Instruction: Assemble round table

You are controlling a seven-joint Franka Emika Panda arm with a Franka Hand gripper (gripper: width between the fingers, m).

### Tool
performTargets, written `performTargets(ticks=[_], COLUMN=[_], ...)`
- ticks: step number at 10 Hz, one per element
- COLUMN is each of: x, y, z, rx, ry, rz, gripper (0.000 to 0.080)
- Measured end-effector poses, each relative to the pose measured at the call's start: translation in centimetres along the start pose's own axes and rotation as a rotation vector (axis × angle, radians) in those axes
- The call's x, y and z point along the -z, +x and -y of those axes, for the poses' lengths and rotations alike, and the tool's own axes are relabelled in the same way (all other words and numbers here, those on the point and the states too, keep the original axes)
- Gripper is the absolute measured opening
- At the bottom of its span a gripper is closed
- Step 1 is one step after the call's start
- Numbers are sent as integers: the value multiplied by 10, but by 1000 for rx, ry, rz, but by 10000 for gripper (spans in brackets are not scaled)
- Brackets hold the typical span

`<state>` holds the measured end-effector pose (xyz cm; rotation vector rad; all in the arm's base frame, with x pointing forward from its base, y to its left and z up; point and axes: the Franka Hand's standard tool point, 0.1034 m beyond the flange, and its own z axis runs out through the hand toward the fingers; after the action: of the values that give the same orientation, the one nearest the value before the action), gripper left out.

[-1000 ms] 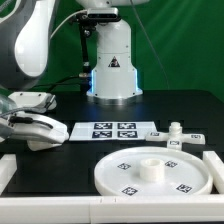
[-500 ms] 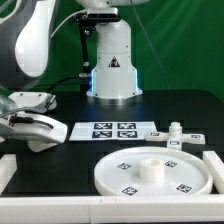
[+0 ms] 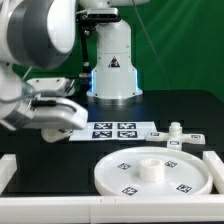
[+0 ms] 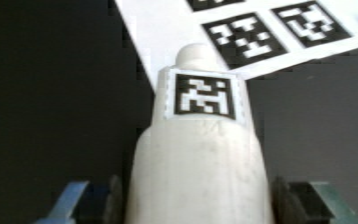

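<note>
**Q:** Gripper state?

**A:** In the wrist view, both fingers (image 4: pixel 91 196) clamp the sides of the tagged white post (image 4: pixel 197 130). The post's rounded tip overlaps the marker board (image 4: pixel 247 25). In the exterior view the gripper (image 3: pixel 55 112) sits at mid-left of the frame, and the post can be made out there.

**Q:** Remaining parts?

**A:** Exterior view only. The round disc (image 3: pixel 105 176) lies at lower right. The cross piece (image 3: pixel 176 134) lies behind it at right, well apart from the gripper.

My black bench (image 3: pixel 60 165)
On it lie the marker board (image 3: pixel 112 130), the round disc (image 3: pixel 152 175) and the cross piece (image 3: pixel 177 137).
</note>
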<state>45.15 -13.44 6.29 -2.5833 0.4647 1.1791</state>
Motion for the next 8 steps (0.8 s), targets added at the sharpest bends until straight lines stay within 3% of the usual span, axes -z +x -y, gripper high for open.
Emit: performTargets(ticks=[1, 5, 6, 7, 8], x=[8, 17, 24, 36, 46], y=[-9, 3, -1, -15, -27], z=[14, 18, 42, 77, 100], rx=[29, 61, 50, 90, 121], ry=[-13, -43, -55, -70, -83], rz=[-27, -294, -394, -486, -543], gripper=[403, 403, 403, 403, 403])
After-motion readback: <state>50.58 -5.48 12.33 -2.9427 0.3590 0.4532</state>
